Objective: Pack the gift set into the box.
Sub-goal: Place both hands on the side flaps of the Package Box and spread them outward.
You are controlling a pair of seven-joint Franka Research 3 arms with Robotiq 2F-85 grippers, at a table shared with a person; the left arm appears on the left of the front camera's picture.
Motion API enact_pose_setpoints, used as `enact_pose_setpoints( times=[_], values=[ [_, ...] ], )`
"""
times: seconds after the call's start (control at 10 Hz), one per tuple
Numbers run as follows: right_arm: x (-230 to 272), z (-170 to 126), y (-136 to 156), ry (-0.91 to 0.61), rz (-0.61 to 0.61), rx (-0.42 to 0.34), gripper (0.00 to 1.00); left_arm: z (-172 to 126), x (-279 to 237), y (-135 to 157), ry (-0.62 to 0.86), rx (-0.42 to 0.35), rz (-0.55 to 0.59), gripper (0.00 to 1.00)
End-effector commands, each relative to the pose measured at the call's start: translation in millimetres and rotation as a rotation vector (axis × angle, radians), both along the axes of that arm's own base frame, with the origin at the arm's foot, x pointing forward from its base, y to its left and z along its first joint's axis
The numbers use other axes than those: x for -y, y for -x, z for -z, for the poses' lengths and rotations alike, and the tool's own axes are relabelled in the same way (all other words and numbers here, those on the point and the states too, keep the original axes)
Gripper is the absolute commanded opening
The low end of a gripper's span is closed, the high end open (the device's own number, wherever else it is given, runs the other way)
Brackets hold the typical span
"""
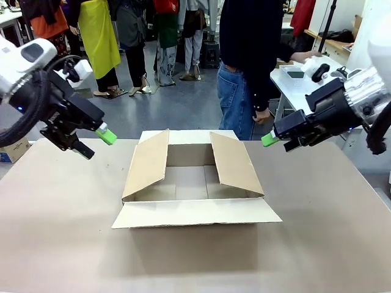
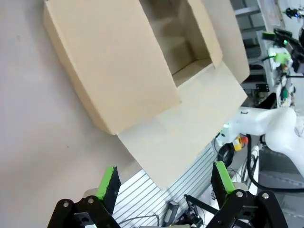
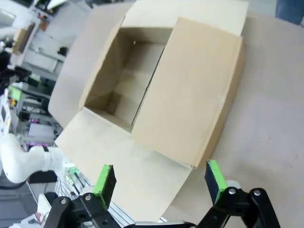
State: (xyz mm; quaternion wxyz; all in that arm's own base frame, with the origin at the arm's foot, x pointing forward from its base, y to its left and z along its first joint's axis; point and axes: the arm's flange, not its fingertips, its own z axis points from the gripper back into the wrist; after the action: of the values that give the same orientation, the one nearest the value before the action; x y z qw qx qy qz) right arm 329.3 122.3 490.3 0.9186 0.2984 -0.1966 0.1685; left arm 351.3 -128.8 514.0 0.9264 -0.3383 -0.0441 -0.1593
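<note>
The box (image 1: pixel 195 212) is a shallow brown carton in the middle of the table, its front and back flaps spread, its side flaps leaning in over the opening and its inside bare. My left gripper (image 1: pixel 96 144) hovers open to the left of it, above the table. Open too, my right gripper (image 1: pixel 278 143) hangs off the box's right side. The left wrist view looks down on a side flap of the box (image 2: pixel 118 71) past the left gripper (image 2: pixel 164 183). Beyond the right gripper (image 3: pixel 159 179), the box (image 3: pixel 190 95) lies with its inside showing. What looks like the gift set (image 1: pixel 308 71), white with a black piece, lies on a side table under a person's hand.
A person in dark top and jeans (image 1: pixel 244 73) stands at the far edge, reaching to the white side table (image 1: pixel 287 91) at the right. A small brown carton with blue print (image 1: pixel 12 151) sits at the left edge. Other people stand farther back.
</note>
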Motion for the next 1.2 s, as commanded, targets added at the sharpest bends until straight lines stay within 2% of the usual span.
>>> enact_pose_setpoints(
  times=[0.0,0.2,0.3,0.5,0.8,0.9,1.1],
  values=[
    [10,1,10,0.068,-0.039,0.002,1.00,-3,11,-5,-0.077,-0.030,-0.060,1.00],
    [9,2,8,0.071,-0.035,0.027,1.00,-4,23,-9,-0.113,-0.041,-0.058,1.00],
    [1,0,4,0.052,-0.035,-0.003,1.00,-6,25,-11,-0.118,-0.039,-0.066,1.00],
    [1,0,4,0.052,-0.035,-0.003,1.00,-7,31,-16,-0.129,-0.036,-0.074,1.00],
    [1,0,4,0.052,-0.035,-0.003,1.00,-15,43,-19,-0.160,0.005,-0.072,1.00],
    [1,0,4,0.052,-0.035,-0.003,1.00,-20,51,-15,-0.148,0.052,-0.047,1.00],
    [1,0,4,0.052,-0.035,-0.003,1.00,-23,69,-12,-0.110,0.072,-0.001,1.00]
  ],
)
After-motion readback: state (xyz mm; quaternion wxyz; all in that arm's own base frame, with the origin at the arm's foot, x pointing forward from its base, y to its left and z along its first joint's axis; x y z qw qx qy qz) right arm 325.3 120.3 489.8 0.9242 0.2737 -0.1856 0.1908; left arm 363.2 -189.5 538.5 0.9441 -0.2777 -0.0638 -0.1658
